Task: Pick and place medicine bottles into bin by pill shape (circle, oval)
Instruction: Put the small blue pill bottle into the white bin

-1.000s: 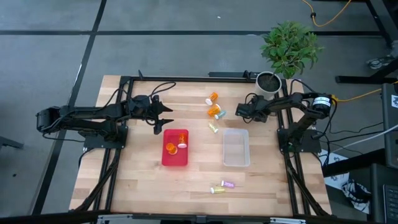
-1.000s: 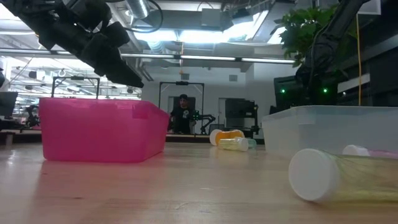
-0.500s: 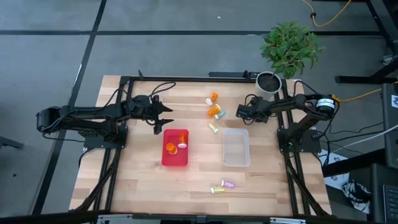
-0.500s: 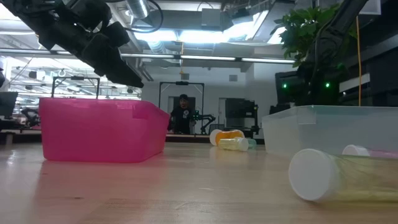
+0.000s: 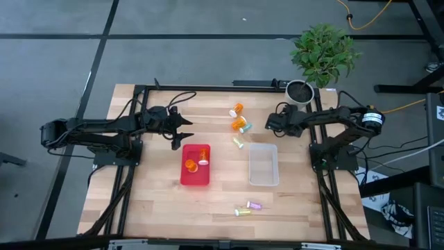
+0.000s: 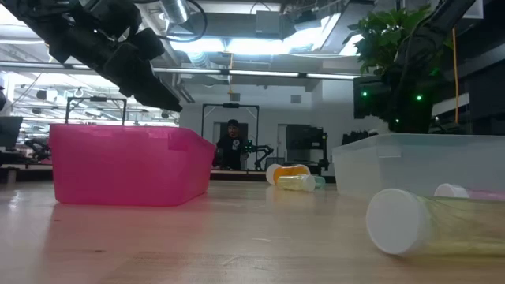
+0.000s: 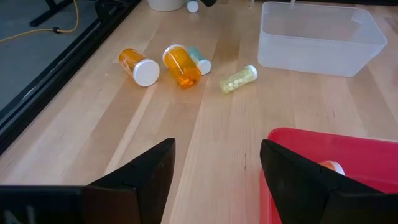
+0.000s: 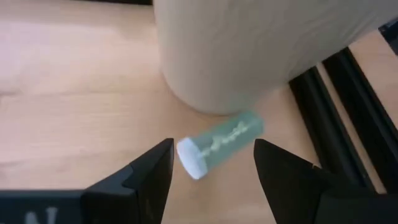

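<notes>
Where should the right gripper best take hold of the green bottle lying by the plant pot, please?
Probably mid-body, fingers closing across its width. The green bottle lies on its side close against the pot, so come from above; the right gripper is open, above and short of it.

the left gripper (image 5: 182, 133) sits just beyond the red bin's (image 5: 195, 176) far left corner. the bin holds two orange bottles (image 5: 197, 159). the right gripper (image 5: 271, 123) is near the white plant pot (image 5: 300, 92). the clear bin (image 5: 263, 164) stands right of the red bin.

Left gripper (image 5: 186, 135) jaws open, hovering. Right gripper (image 5: 269, 123) jaws open, reaching inward.
</notes>
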Robot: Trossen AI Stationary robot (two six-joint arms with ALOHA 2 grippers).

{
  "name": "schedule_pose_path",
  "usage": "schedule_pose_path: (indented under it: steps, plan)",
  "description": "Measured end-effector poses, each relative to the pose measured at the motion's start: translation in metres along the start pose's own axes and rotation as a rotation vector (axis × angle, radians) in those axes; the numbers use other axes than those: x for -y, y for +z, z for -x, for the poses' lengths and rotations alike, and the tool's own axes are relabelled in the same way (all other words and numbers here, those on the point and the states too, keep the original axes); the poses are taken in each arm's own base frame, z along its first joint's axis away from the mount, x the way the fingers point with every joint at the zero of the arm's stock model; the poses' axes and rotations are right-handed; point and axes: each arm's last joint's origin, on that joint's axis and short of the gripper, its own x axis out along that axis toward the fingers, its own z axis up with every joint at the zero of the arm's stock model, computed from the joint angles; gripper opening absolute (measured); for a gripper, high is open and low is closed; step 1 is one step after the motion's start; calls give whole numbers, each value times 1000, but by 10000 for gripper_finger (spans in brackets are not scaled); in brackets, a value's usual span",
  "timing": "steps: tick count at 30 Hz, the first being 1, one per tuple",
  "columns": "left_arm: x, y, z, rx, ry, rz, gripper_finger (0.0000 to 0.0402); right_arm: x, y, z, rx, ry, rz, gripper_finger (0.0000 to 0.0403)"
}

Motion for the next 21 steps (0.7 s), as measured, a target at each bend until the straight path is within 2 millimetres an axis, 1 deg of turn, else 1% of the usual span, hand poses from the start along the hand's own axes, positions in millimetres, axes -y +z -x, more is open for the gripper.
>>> schedule_pose_path:
  steps: [5, 10, 14, 21]
  plan:
    - [0, 0, 0, 0, 0, 0, 229, 2, 2, -7, 3, -12, -34, 225]
    - [0, 0, 0, 0, 0, 0, 229, 6, -7, -17, 15, 18, -85, 225]
    - [0, 0, 0, 0, 0, 0, 229, 11, -13, -21, 23, 12, -91, 225]
    - [0, 0, 0, 0, 0, 0, 229, 18, -21, -25, -51, 9, -82, 225]
